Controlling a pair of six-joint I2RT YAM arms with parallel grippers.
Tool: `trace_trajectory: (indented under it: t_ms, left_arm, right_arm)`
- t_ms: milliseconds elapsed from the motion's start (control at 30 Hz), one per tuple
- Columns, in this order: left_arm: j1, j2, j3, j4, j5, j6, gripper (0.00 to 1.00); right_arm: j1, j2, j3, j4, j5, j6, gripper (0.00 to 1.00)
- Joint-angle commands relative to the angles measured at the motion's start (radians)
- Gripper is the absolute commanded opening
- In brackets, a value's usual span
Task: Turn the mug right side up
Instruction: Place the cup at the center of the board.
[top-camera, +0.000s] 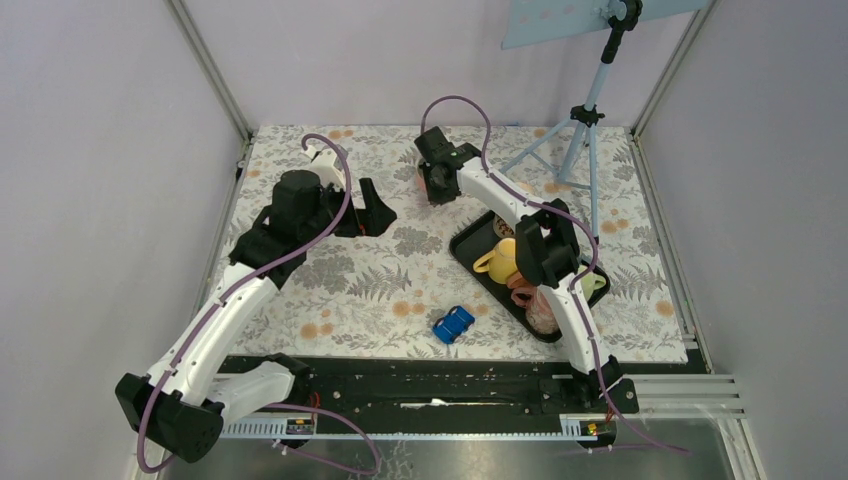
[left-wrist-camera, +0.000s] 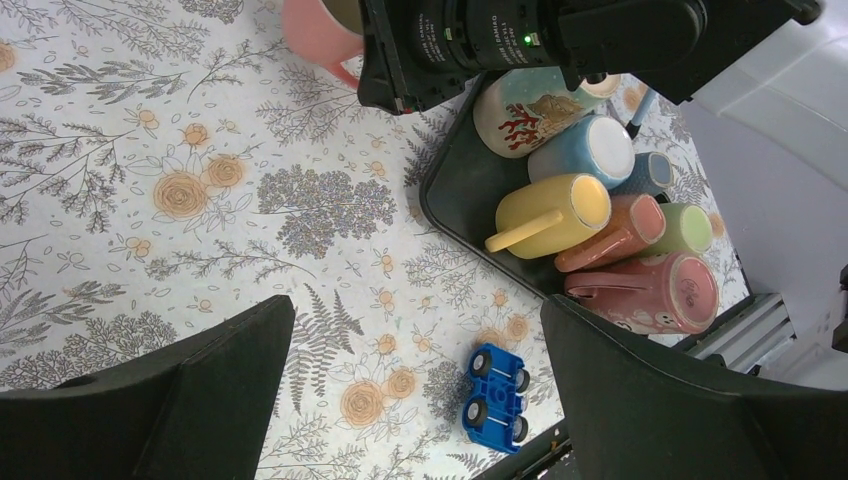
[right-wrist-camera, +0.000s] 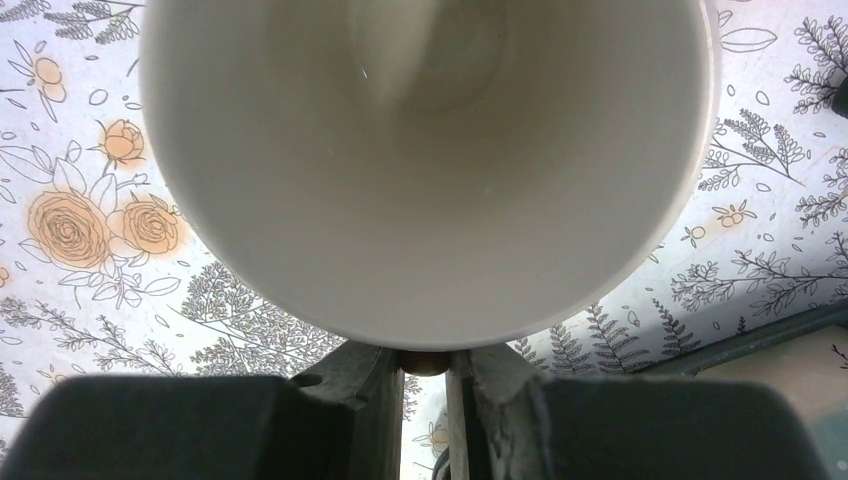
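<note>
The mug (right-wrist-camera: 420, 150) fills the right wrist view, its open mouth facing the camera and its white inside showing. Its salmon-pink outside shows in the left wrist view (left-wrist-camera: 312, 30) and under the right wrist in the top view (top-camera: 424, 180), at the far middle of the table. My right gripper (right-wrist-camera: 425, 365) is shut on the mug's handle, also seen in the top view (top-camera: 437, 182). I cannot tell if the mug touches the cloth. My left gripper (top-camera: 375, 215) is open and empty, left of the mug; its wide-apart fingers frame the left wrist view (left-wrist-camera: 420, 400).
A black tray (top-camera: 462, 248) right of centre holds several lying mugs, among them a yellow one (left-wrist-camera: 555, 212) and a pink one (left-wrist-camera: 650, 292). A blue toy car (top-camera: 453, 324) lies upside down near the front edge. A tripod (top-camera: 585, 120) stands at the back right.
</note>
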Motion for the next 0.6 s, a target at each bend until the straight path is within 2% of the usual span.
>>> trace_trajectory:
  t_ms: [0,267,567]
  left_arm:
    - [0.003,-0.013,0.013,0.029,0.023,0.013,0.99]
    - [0.003,-0.015,0.009,0.03,0.028,0.018,0.99]
    - [0.003,-0.011,0.008,0.034,0.035,0.018,0.99]
  right_arm:
    - [0.008,-0.003,0.077,-0.006,0.038,-0.008,0.0]
    - [0.008,0.009,0.075,-0.015,0.039,0.004,0.0]
    - [0.008,0.017,0.107,-0.039,0.029,0.017,0.4]
